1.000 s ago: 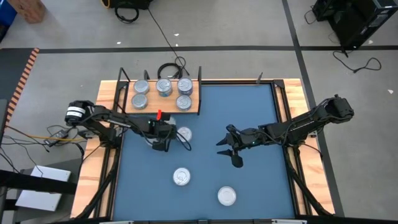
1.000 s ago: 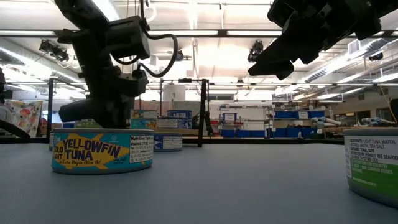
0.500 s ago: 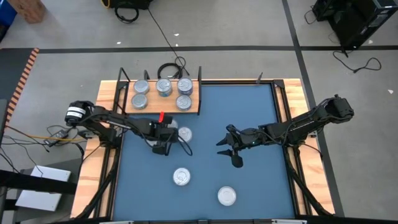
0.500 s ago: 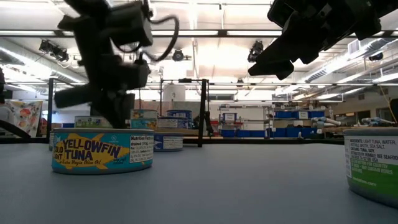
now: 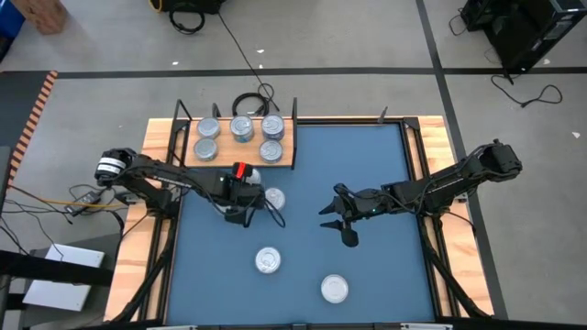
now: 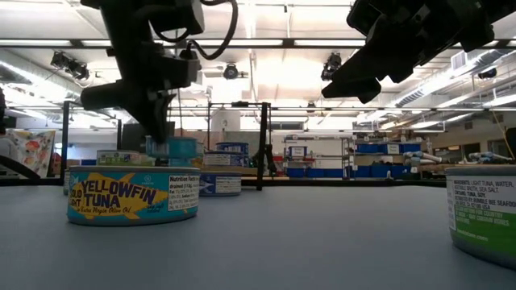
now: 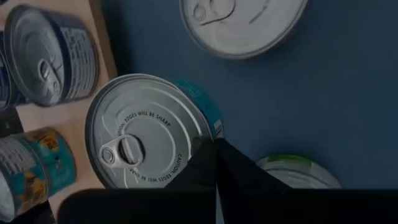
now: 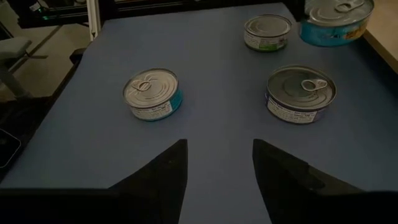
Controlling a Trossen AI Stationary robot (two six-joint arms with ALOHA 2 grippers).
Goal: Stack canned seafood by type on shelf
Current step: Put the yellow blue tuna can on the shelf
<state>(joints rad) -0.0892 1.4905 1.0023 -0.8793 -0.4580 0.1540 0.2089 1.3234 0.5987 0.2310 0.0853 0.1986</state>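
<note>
The left gripper (image 5: 246, 176) is pinching a teal-sided tin (image 7: 149, 134) with its jaws, holding it above the blue mat (image 5: 367, 165) beside the shelf (image 5: 284, 158). The right gripper (image 8: 216, 163) is hovering mid-mat, jaws spread around nothing.

Five round silver tins sit on the wooden shelf (image 5: 240, 154) at the far left of the blue mat. A teal-sided tin (image 7: 152, 134), pull-tab up, hangs lifted near the shelf's front edge. Another tin (image 5: 272, 197) lies just beside it on the mat. Nearer, a yellowfin tuna tin (image 6: 133, 194) and a green-labelled tin (image 5: 335, 289) sit apart.
</note>
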